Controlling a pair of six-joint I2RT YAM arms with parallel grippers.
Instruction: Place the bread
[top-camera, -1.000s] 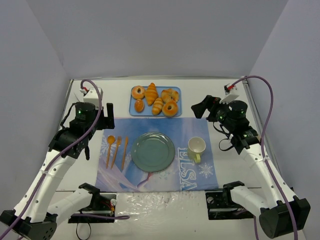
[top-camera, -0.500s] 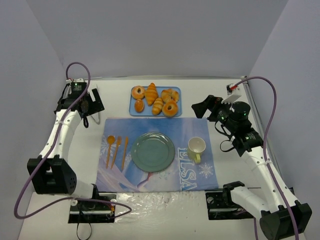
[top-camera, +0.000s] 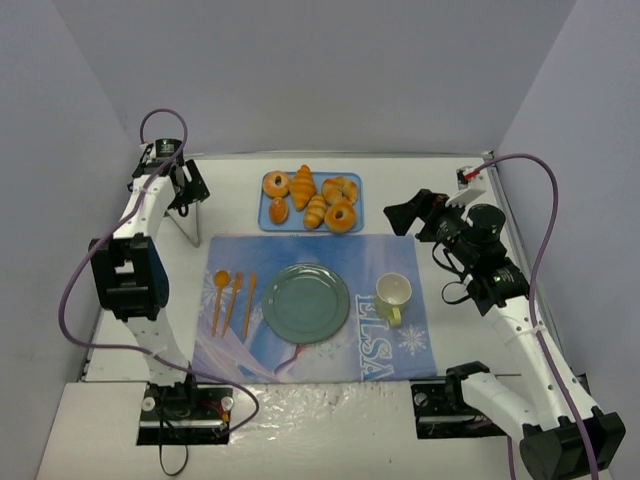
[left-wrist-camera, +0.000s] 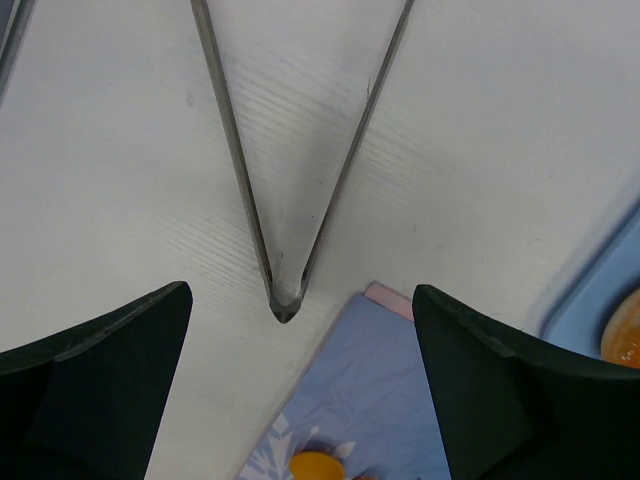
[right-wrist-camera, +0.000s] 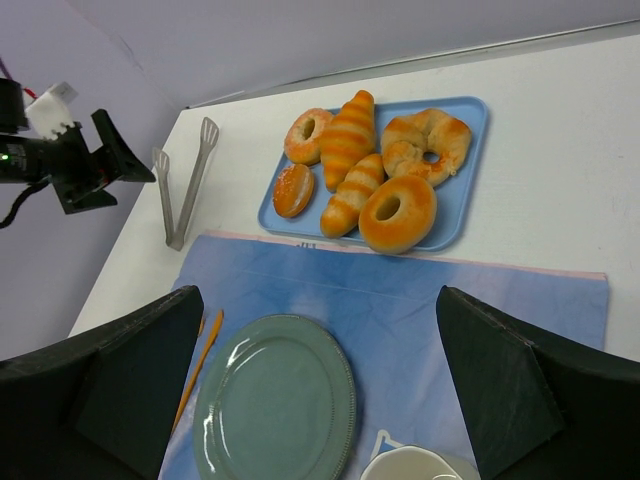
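Bread (top-camera: 302, 187) lies where it lay a second ago, six pieces crowded on the blue tray (right-wrist-camera: 455, 200) at the upper middle of the overhead view, just beyond the far edge of the printed mat (top-camera: 250, 350), and none of it has been lifted. What has changed is the left arm. A second ago it hung over the left border of the mat, and since then it has swung up and away into the upper left corner of the overhead view. Its left pincer (top-camera: 188, 192) now points down at a pair of metal tongs (left-wrist-camera: 285, 298) lying on the bare table beside the tray. In the left wrist view the two dark fingers stand wide apart at the lower corners, holding nothing. The closed end of the tongs sits between them, with the two arms fanning toward the top of the frame. The right arm has hardly stirred. Its right pincer (right-wrist-camera: 320, 290) is spread too and empty, hovering at the right of the overhead view and looking across the tray toward the green plate (top-camera: 306, 303), which sits bare at the middle of the mat. My reading is that the bread will be moved with the tongs rather than by the fingers directly, so the task is at its very start. The tongs must be grasped before any piece can travel from tray to plate.
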